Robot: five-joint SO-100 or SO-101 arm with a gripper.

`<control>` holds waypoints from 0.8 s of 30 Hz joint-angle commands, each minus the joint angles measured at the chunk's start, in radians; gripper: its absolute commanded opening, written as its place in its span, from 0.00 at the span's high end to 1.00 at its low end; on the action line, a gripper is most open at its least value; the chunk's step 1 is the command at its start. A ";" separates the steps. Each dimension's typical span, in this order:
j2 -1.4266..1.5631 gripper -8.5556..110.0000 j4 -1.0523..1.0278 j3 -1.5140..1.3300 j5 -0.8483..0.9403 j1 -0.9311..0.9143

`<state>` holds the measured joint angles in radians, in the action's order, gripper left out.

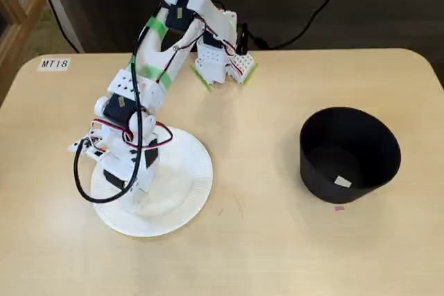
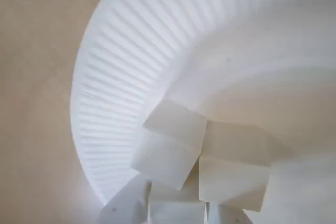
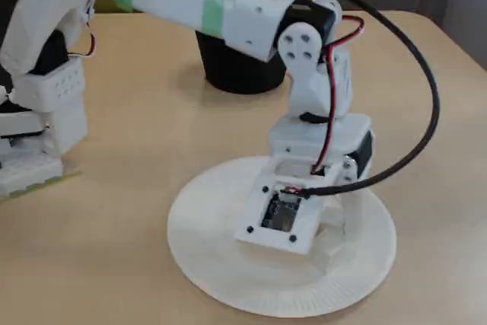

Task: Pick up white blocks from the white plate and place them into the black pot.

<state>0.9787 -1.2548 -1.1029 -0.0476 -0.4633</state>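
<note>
The white plate (image 1: 191, 171) lies at the table's left, and the arm reaches down onto it. Its ribbed rim (image 2: 115, 93) fills the wrist view. Two white blocks (image 2: 170, 140) (image 2: 233, 174) sit side by side on the plate, the left one tilted, right at the tips of my gripper (image 2: 176, 214). Only the fingers' ends (image 2: 126, 205) show at the bottom edge, and more white lies between them. In a fixed view the wrist camera mount (image 3: 281, 215) hides the gripper's tips. The black pot (image 1: 350, 154) stands at the right with one white block (image 1: 343, 182) inside.
The arm's base (image 1: 222, 60) sits at the table's far edge. A small pink mark (image 1: 339, 208) lies on the table just in front of the pot. A label reading MT18 (image 1: 54, 64) is stuck at the back left corner. Bare tabletop separates plate and pot.
</note>
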 commanded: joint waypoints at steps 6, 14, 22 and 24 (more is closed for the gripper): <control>0.133 0.95 -0.020 0.029 -0.005 0.008; 0.426 0.95 0.002 0.029 -0.060 0.095; 0.765 0.95 0.023 -0.021 -0.077 0.350; 0.899 0.95 0.104 -0.140 -0.103 0.449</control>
<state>1.6843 -1.2349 -1.1551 -0.1273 -0.1335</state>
